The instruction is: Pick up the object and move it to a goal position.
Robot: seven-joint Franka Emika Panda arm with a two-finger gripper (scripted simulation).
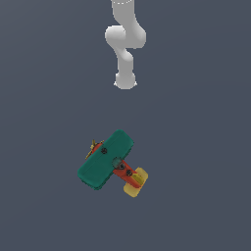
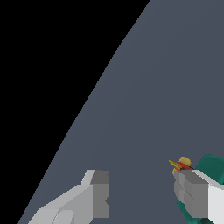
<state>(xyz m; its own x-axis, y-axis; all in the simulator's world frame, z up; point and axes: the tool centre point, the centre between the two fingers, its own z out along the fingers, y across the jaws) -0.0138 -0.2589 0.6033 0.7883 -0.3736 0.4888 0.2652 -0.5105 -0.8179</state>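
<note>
The object is a toy airplane [image 1: 110,161] lying on the grey floor, with a wide teal wing, a red-orange body with black screws, a yellow tail toward the exterior view's right and a small yellow propeller toward its left. The white arm [image 1: 125,54] hangs farther back, well apart from the plane; its fingers cannot be made out in that view. In the wrist view my gripper [image 2: 144,197] is open and holds nothing. One finger [image 2: 192,197] partly covers the airplane's [image 2: 212,168] teal wing, and the yellow tail shows just beside it.
Plain dark grey floor [image 1: 196,147] surrounds the airplane. In the wrist view the floor ends at a curved edge [image 2: 100,78], with black beyond it. No other objects show.
</note>
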